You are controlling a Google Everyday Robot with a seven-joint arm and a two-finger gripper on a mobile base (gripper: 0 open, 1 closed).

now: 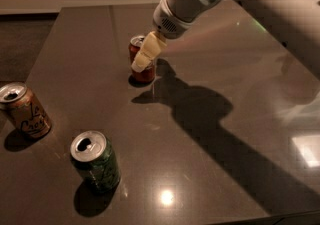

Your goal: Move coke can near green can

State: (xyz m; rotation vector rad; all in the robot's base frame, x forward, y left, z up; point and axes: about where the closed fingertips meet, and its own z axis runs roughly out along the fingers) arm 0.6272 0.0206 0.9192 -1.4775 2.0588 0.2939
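Note:
The red coke can (146, 73) stands upright on the dark table (210, 169), left of centre toward the back. My gripper (142, 60), cream-coloured at the end of a grey-white arm coming in from the upper right, is right at the coke can and covers much of its front. The can still rests on the table. The green can (95, 161) stands upright at the front left, well apart from the coke can.
A tan-orange can (25, 111) stands at the left edge of the table, behind and left of the green can. The arm casts a broad shadow (200, 114) across the table's middle. The table's front edge runs along the bottom right.

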